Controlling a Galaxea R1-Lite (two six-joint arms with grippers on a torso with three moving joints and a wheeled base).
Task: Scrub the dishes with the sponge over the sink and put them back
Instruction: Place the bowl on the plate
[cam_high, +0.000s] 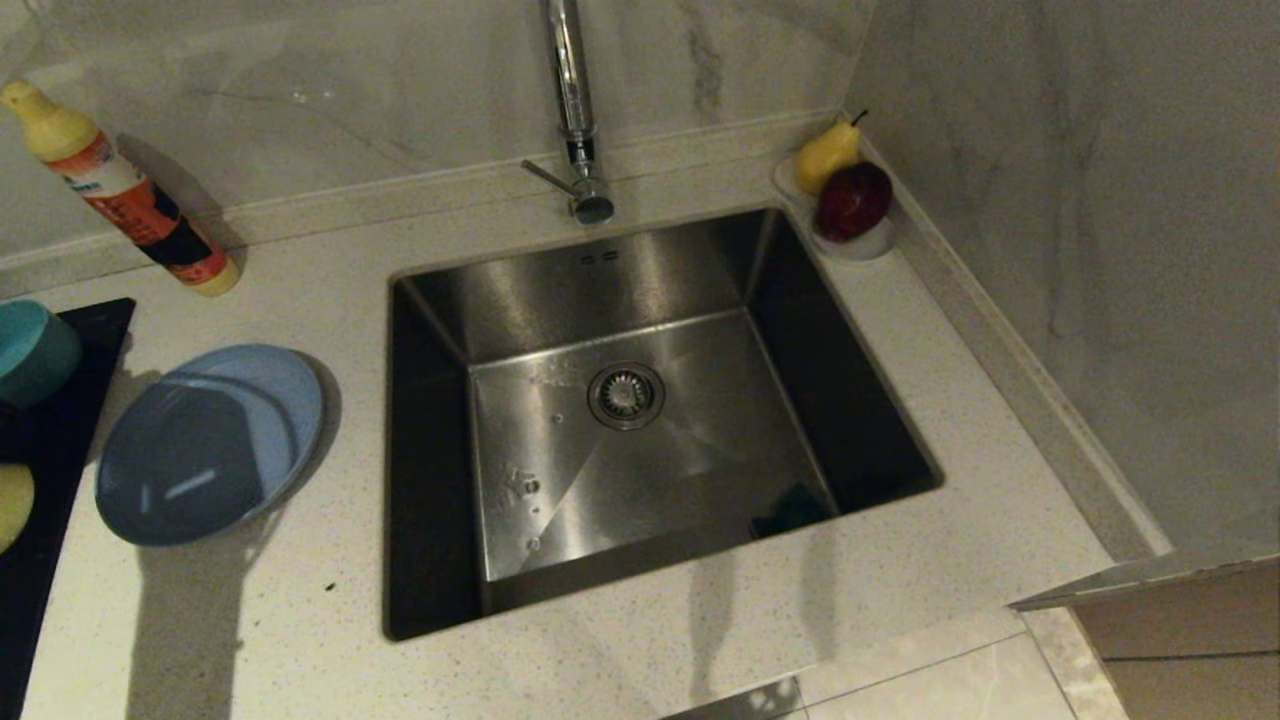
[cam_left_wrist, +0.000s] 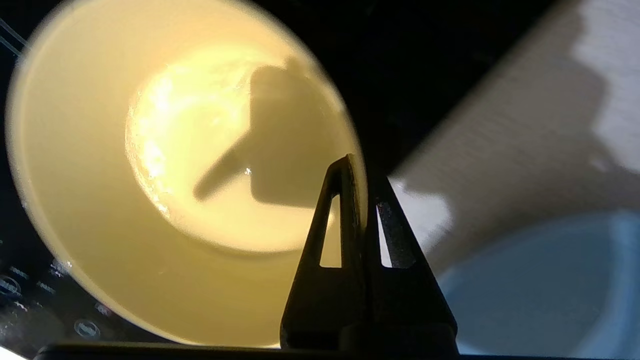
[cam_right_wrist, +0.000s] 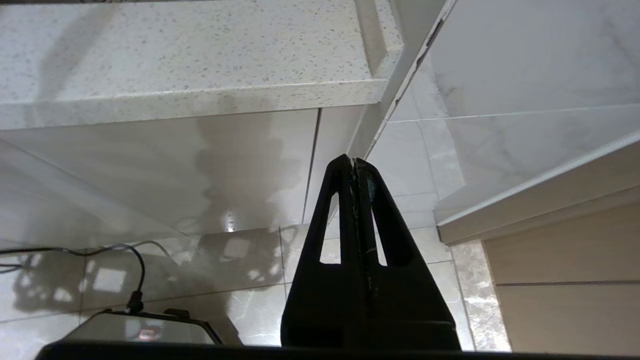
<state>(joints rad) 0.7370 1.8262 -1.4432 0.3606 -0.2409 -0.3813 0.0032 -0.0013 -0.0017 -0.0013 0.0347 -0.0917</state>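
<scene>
Left gripper (cam_left_wrist: 361, 167): jaws pinched onto the rim of the pale yellow bowl (cam_left_wrist: 165, 200), one finger inside the wall, one outside; out of the head cam's view.
Yellow bowl: sat on the black mat (cam_high: 45, 520) at far left of the counter (cam_high: 950, 400); only its edge (cam_high: 12, 505) showed to the head cam.
Teal-blue bowl (cam_high: 35, 350): on the same mat, farther back, partly cut off by the frame edge.
Light-blue plate (cam_high: 210, 440): flat on the counter betw. mat and sink, just beside the yellow bowl.
Sink (cam_high: 520, 420): steel basin, drain strainer (cam_high: 626, 394) at centre, water drops on the floor, chrome tap (cam_high: 575, 110) behind.
Sponge (cam_high: 790, 510): lay in the sink's near right corner, dark green face up, half in shadow.
Right gripper (cam_right_wrist: 354, 161): parked beside the cabinet, above counter level, jaws pressed together w/ nothing between them.
Also pictured: dish-soap bottle (cam_high: 125, 190) leaning at back left; pear (cam_high: 828, 155) and red apple (cam_high: 852, 200) on a small white dish (cam_high: 870, 245) at back right.
</scene>
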